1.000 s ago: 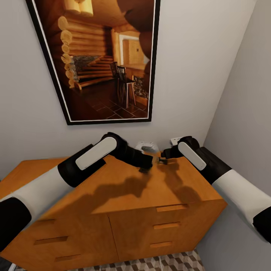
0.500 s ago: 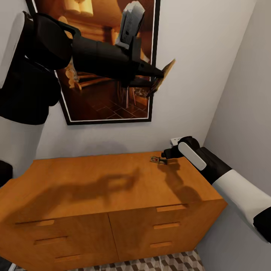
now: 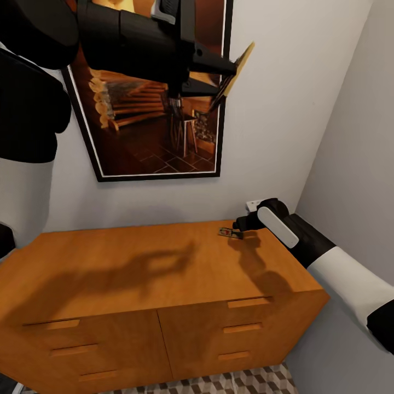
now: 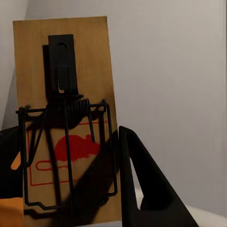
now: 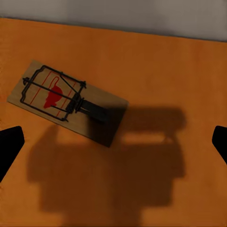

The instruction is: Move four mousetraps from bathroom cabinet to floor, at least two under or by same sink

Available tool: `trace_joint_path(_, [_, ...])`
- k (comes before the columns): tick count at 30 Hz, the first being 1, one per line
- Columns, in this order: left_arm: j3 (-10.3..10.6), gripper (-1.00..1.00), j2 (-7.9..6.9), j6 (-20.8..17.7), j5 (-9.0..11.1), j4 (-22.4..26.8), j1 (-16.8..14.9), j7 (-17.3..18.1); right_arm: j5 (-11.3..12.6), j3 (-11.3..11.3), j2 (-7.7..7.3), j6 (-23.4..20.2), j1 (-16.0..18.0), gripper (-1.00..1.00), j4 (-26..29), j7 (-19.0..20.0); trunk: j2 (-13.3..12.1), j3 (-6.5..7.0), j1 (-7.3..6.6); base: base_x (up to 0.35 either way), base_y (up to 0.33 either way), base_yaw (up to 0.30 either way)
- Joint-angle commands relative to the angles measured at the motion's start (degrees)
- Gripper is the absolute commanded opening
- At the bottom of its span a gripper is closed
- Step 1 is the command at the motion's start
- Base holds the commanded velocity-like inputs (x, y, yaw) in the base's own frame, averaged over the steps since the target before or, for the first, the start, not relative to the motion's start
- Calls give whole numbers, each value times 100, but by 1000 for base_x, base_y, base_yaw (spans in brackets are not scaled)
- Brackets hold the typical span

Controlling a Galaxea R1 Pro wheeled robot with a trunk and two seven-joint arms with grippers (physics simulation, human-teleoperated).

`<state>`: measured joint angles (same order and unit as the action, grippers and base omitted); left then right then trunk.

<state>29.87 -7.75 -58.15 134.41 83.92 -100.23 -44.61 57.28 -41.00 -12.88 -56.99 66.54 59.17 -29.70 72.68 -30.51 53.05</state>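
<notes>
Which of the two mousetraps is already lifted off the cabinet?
The mousetrap held in the left hand, high before the framed picture. The other mousetrap lies flat on the cabinet.

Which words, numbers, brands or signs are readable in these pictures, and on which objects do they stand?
No word or number is readable anywhere.
Mousetrap held by the left gripper: a red mouse picture inside red outlines, no letters.
Mousetrap on the cabinet: the same red mouse sign, no letters.
Framed picture on the wall: a log cabin room, no text.
</notes>
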Motion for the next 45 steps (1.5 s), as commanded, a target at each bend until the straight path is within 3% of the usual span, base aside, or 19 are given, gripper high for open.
trace_joint_path(1, [6, -100, 14, -3, 59, -2, -13, -39, 61, -21, -5, -3, 8, 100, 13, -51, 4, -7, 0, 0, 0, 0])
trace_joint_path(11, [-3, -100, 121, -2, 59, -364, -95, -47, 71, -22, 11, -5, 2, 100, 24, -19, 4, -7, 0, 0, 0, 0])
trace_joint_path(15, [129, -100, 250, 142, 59, -320, 36, -48, -72, -151, -119, 122, 133, 100, 154, 111, 4, -7, 0, 0, 0, 0])
trace_joint_path(18, [227, -100, 214, 130, 59, -317, 133, -48, -174, -180, -112, 217, 136, 100, 183, 207, 4, -7, 0, 0, 0, 0])
trace_joint_path(22, [358, -100, 230, 183, 51, -309, 262, -48, -39, -52, 5, 168, 115, 100, 138, 180, 4, -7, 0, 0, 0, 0])
trace_joint_path(28, [476, -100, 314, 213, 42, -303, 455, -48, 148, 141, 6, 21, 206, 100, 331, -13, 4, -7, 0, 2, -5, 0])
trace_joint_path(30, [485, -100, 328, 215, 42, -297, 520, -48, 207, 107, -12, -32, 229, 100, 395, -77, 4, -7, 0, 71, -115, 0])
trace_joint_path(35, [487, -100, 349, 215, 48, -290, 681, -48, 212, -54, -173, -51, 265, 100, 556, 40, 4, -7, 0, 130, -200, 0])
trace_joint_path(45, [485, -100, 369, 216, 50, -288, 988, -48, -141, -374, -495, -25, 529, 100, 876, 361, 4, -7, 0, 21, -34, 0])
